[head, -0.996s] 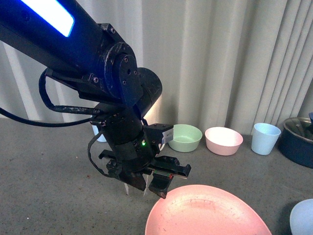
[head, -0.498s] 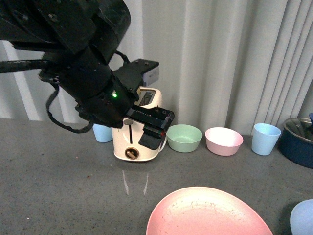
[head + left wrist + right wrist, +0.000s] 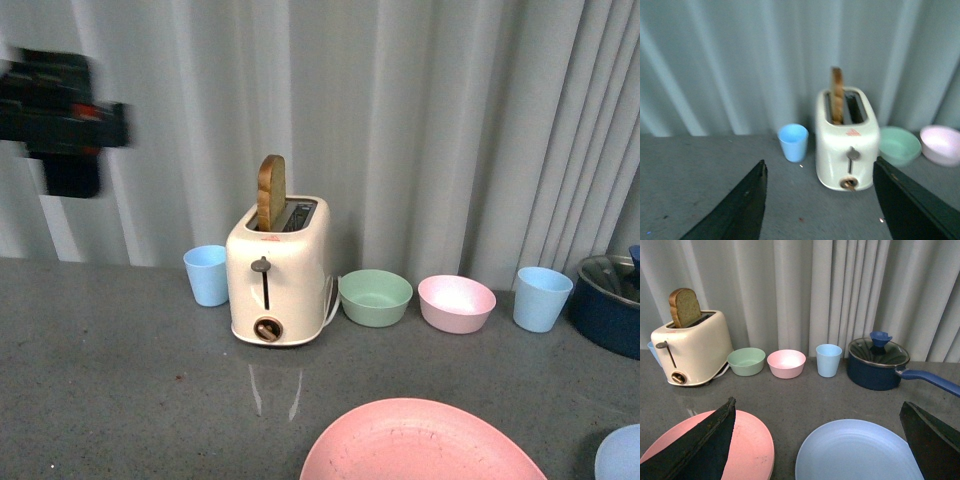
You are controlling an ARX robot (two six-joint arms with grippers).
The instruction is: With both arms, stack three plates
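A pink plate (image 3: 420, 445) lies at the front edge of the grey table, cut off by the frame. In the right wrist view the pink plate (image 3: 747, 450) lies beside a light blue plate (image 3: 855, 452), a strip of table between them. Only a sliver of the light blue plate (image 3: 622, 455) shows in the front view's corner. My right gripper (image 3: 817, 402) hangs open above the two plates, empty. My left gripper (image 3: 62, 118) is a blurred black shape high at the left. In its own view the left gripper (image 3: 819, 161) is open and empty, facing the toaster.
A cream toaster (image 3: 275, 265) with a bread slice stands at the back. Beside it are a blue cup (image 3: 207, 274), a green bowl (image 3: 375, 297), a pink bowl (image 3: 456, 302), another blue cup (image 3: 541, 298) and a dark blue lidded pot (image 3: 877, 365). A pale curtain hangs behind.
My left arm has lifted from just beside the pink plate and swung up and to the left, uncovering the toaster and the cup by it. The plates have not moved.
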